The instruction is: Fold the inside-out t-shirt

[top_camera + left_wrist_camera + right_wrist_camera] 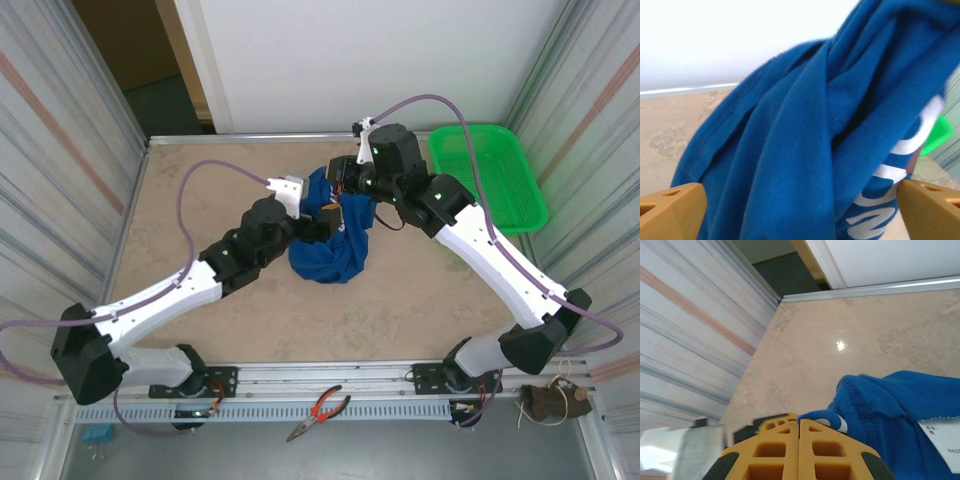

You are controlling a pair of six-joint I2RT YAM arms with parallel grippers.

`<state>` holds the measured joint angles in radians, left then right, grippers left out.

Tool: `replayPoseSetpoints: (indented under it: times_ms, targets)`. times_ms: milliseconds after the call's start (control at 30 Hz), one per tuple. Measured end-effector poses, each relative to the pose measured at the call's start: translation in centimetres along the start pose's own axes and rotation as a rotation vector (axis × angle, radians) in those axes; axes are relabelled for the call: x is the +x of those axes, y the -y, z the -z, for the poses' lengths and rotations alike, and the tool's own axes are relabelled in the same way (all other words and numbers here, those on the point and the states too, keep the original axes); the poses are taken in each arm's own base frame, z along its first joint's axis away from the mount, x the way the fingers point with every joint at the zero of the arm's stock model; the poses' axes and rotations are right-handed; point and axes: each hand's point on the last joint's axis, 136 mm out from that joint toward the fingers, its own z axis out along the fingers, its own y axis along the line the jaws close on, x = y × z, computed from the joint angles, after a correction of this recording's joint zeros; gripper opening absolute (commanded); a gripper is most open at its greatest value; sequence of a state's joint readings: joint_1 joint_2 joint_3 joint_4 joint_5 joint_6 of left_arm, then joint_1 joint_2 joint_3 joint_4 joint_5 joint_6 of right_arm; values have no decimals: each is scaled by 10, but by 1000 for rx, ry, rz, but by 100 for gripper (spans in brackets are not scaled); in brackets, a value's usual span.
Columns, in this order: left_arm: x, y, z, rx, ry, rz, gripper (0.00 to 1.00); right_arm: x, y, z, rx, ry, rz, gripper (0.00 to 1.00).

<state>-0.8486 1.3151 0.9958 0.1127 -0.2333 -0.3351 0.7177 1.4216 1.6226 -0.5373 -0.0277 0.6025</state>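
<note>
From above, the t-shirt (335, 245) sits as a crumpled blue bunch in the middle of the table (200, 200), well apart from the green basket (490, 175) at the far right corner. Both arms meet over it. The right gripper (340, 185) is at its far, upper end and the left gripper (328, 216) is pushed into its middle from the left. The bunch runs roughly from far to near, sagging into a heap on the near side. In the left wrist view the two orange fingers (675, 210) stand wide apart at the bottom corners, with a thick twisted fall of blue cloth (805, 150) hanging between them. They close on nothing yet. White print (890, 172) shows on the right-hand folds, and a sliver of the basket (940, 131) shows behind. In the right wrist view the yellow fingers (775, 450) are pressed flat together. A stitched edge of the t-shirt (890, 400) comes out at their tip, so they appear to have it pinched. A white label (942, 440) lies on the cloth to the right, above bare table (865, 335). I judge the next move turns on the left gripper, since the cloth already lies inside its open span, hanging down from the right one's pinch.
</note>
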Motion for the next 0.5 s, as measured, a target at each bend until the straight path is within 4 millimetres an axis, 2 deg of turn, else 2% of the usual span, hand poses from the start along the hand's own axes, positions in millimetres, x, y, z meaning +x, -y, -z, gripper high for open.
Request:
replayPoseSetpoints:
  times_ms: [67, 100, 133, 167, 200, 233, 333, 400, 500]
  targets:
    - [4, -2, -7, 4, -11, 3, 3, -1, 1, 0, 1, 0, -2, 0]
    - [4, -4, -9, 3, -13, 8, 0, -1, 3, 0, 2, 0, -6, 0]
    - [2, -8, -10, 0, -10, 14, 0, -2, 6, -1, 1, -1, -17, 17]
    - [0, -12, -11, -1, -8, 22, 0, -4, 11, -1, 7, 0, -34, 42]
    - [-4, -15, -11, -3, -3, 29, 0, -6, 18, -2, 17, 8, -45, 56]
    - [-7, -18, -12, -3, 1, 39, 0, -9, 28, -3, 33, 18, -58, 64]
    - [-15, -25, -10, 11, 5, 69, 0, -4, 60, 1, 100, 32, -93, 71]
    - [-20, -26, -6, 32, 6, 92, 0, 10, 79, 6, 141, 31, -109, 74]
    - [-29, -28, 3, 65, 8, 125, 0, 42, 97, 9, 171, 0, -119, 76]
